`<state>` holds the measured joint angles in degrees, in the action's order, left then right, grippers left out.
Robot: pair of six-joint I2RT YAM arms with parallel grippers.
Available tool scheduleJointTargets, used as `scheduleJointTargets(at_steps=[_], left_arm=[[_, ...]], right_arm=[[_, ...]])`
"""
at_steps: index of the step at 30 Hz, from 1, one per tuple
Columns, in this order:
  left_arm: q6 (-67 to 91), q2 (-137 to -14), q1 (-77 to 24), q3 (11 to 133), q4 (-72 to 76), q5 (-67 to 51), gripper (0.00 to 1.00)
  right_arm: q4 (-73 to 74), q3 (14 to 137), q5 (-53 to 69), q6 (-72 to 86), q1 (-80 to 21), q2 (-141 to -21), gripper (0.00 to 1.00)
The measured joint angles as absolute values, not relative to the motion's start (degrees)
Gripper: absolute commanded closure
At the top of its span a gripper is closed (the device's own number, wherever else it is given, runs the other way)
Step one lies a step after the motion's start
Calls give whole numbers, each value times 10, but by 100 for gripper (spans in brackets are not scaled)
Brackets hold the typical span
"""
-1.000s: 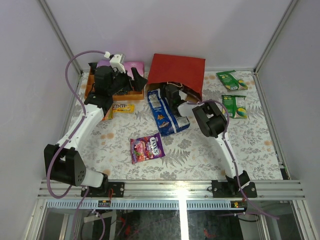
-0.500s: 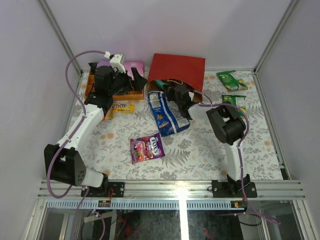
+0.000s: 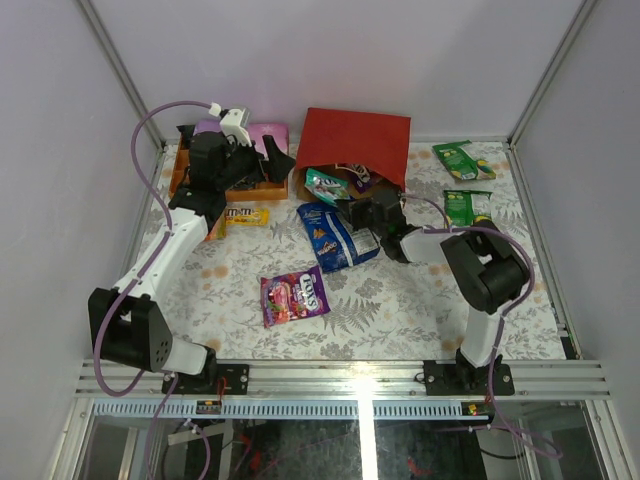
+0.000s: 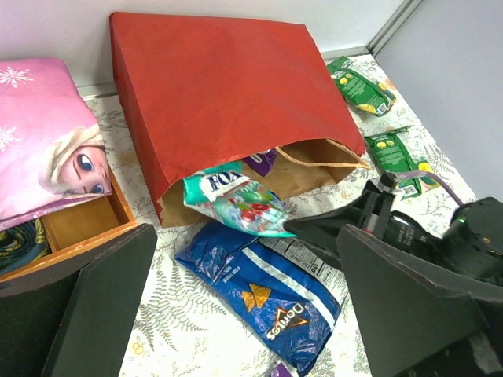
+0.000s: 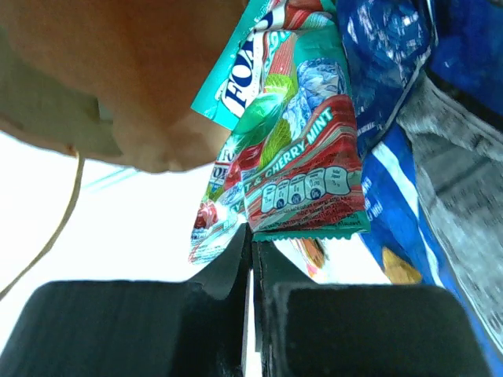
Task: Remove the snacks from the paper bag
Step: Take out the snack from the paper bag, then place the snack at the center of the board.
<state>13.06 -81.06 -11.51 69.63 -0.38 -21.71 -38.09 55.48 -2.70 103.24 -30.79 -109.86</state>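
Right gripper [image 5: 251,237] pinches lower edge of teal packet [image 5: 302,157].

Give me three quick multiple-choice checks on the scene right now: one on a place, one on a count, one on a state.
1. Where is the teal glossy candy packet?
A. Sticking out of the mouth of the red paper bag
B. Fully inside that bag, out of sight
C. At the near edge, by the arm bases

2. How many green flat packets lie to the right of that bag?
A. One
B. Two
C. Four

3. The right gripper is:
A. Wide open
B. Shut on the teal packet's bottom edge
C. Shut on the bag's handle

Answers:
1 A, as the left wrist view shows the packet half out of the bag's mouth.
2 B, as the top view shows two, one behind the other.
3 B, as its own camera shows the fingers pinched together on the packet's seam.
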Motion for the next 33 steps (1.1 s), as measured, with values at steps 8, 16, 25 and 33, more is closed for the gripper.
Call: scheduleJointTargets(at_steps=[8, 16, 25, 33], left_arm=[[131, -816, -115, 696, -4, -221, 0], [131, -819, -115, 696, -4, -221, 0], [118, -830, -115, 697, -10, -210, 0], [117, -832, -115, 698, -20, -209, 0]], right_arm=[[-365, 458, 25, 957, -307, -982, 100], [-258, 378, 83, 785, -307, -822, 100], [-17, 389, 65, 540, -307, -547, 100], [196, 451, -43, 446, -307, -390, 100]])
